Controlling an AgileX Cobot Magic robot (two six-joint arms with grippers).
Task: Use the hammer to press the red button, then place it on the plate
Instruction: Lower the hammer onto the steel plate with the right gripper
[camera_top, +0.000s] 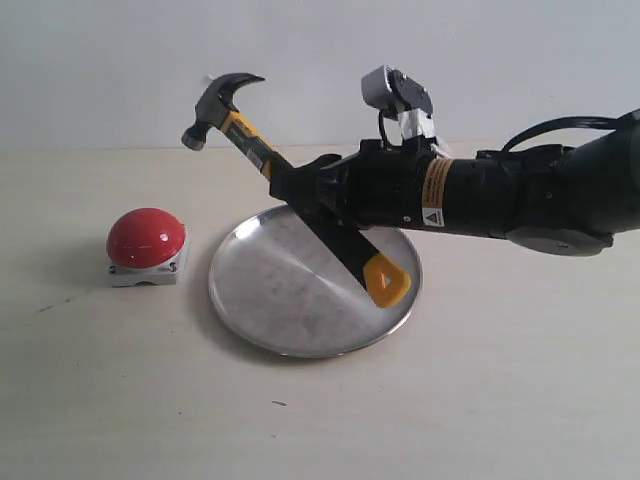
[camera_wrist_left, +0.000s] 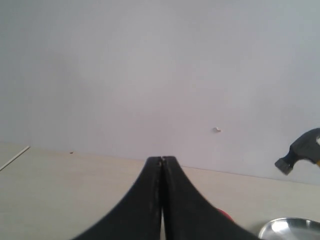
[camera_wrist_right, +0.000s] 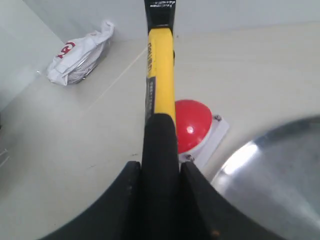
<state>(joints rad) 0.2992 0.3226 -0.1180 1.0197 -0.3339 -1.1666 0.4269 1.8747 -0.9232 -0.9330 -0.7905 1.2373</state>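
Above the plate (camera_top: 290, 305), your right hand (camera_top: 305, 190) is clamped mid-handle on the hammer (camera_top: 253, 143), head up toward the red button (camera_top: 146, 238). Press off-centre and it could skid on the bench (camera_top: 500, 400).

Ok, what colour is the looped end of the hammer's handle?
The looped end is yellow, clearest in the exterior view.
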